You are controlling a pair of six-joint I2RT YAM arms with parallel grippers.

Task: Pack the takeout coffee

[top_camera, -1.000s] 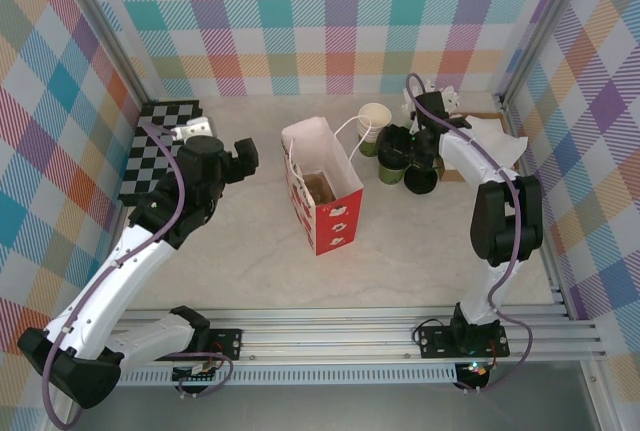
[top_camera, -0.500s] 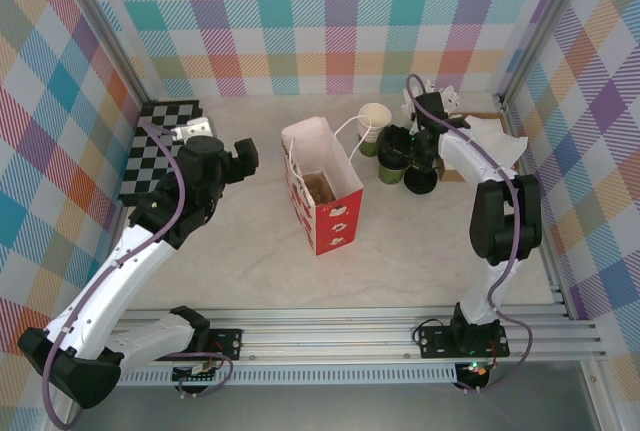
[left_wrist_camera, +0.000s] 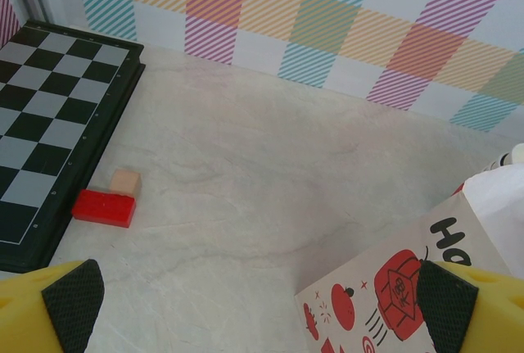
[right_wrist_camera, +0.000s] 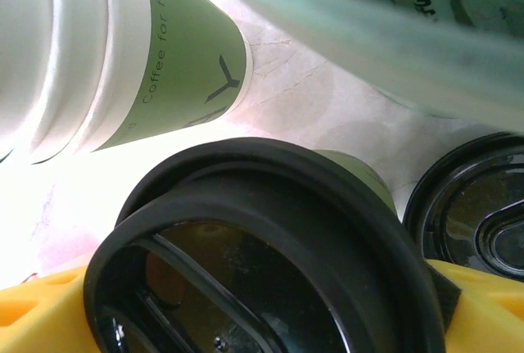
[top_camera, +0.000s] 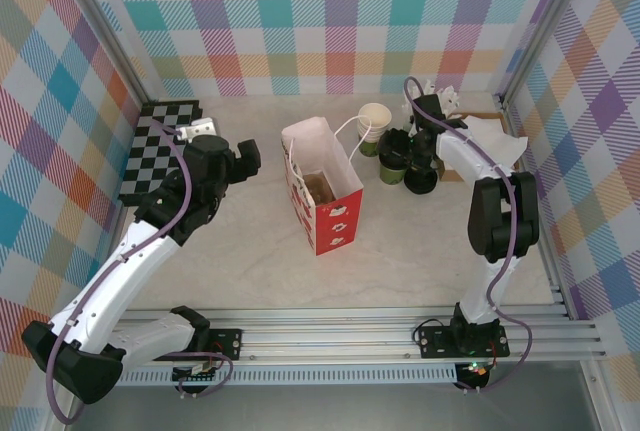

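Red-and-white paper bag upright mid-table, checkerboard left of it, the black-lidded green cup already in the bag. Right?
No. The top external view shows the black-lidded green paper cup standing on the table right of the red-and-white paper bag, not in it. Upright bag, black-and-white checkerboard to its left: correct.

A black-and-white chessboard (top_camera: 150, 141) lies flat at the left of the marble table (top_camera: 250, 241). A red block (left_wrist_camera: 104, 207) rests against its edge, with a tan cube (left_wrist_camera: 124, 181) touching the block. A stack of lidless cream-rimmed cups (top_camera: 374, 121) stands upright toward the back.
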